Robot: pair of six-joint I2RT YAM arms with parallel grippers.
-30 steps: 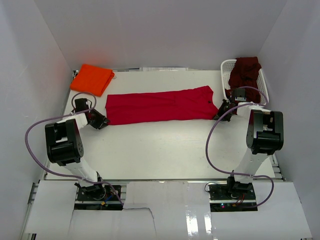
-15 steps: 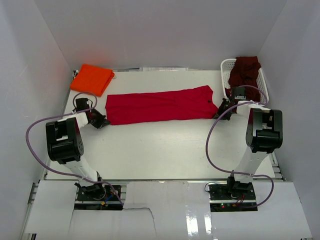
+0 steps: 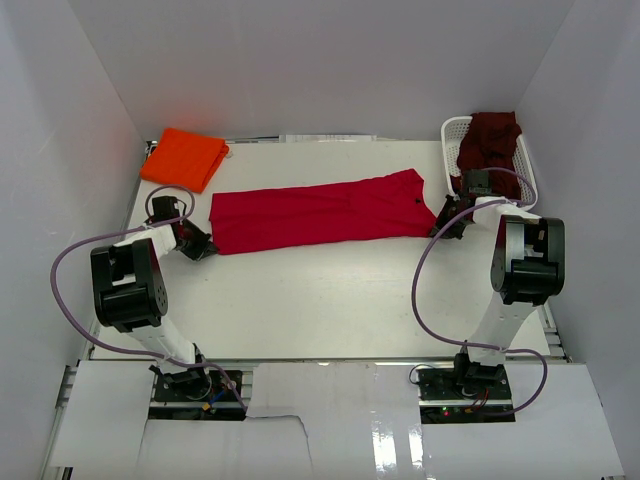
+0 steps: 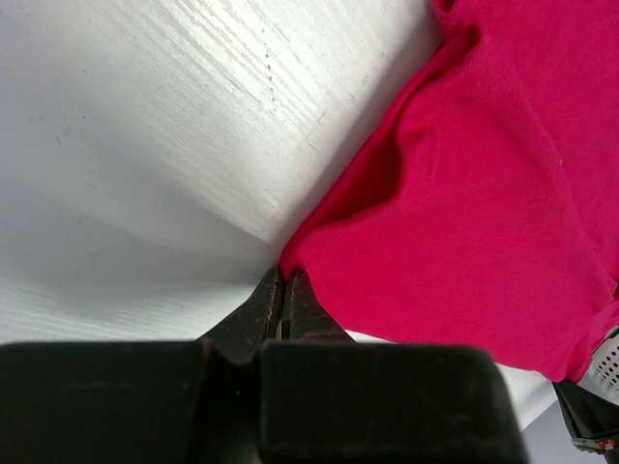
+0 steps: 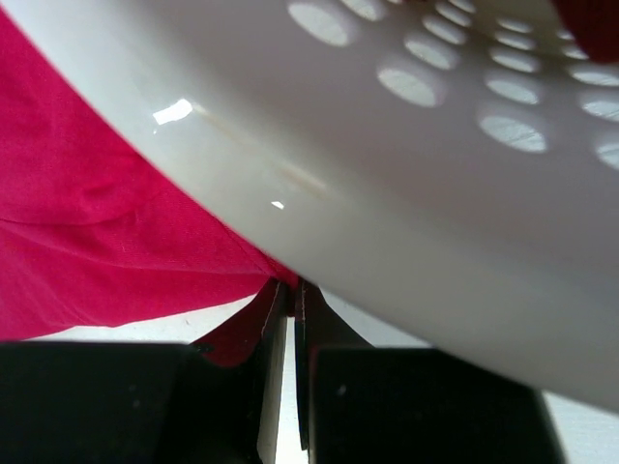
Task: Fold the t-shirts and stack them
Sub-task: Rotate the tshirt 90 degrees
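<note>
White walls stand around a white table (image 3: 320, 300). On the middle of it lies the red t-shirt (image 3: 320, 210), folded into 1 long strip that runs from left to right. The orange t-shirt (image 3: 185, 158) sits folded in the far left corner, just a small gap from the red one. The maroon t-shirt (image 3: 490, 143) is bunched up in a white basket (image 3: 452, 135) in the far right corner.

The left gripper (image 3: 208, 243) is down low at the near left corner of the red t-shirt. Its 2 fingers are pressed tight together, and the corner of the cloth goes right in at their tips, so it looks pinched.

The right gripper (image 3: 436, 231) is at the right end of the red t-shirt, just beside the basket. Its fingers are closed to a thin crack, with red cloth caught at the tips and draped over 1 finger. The basket wall looms close above them.
</note>
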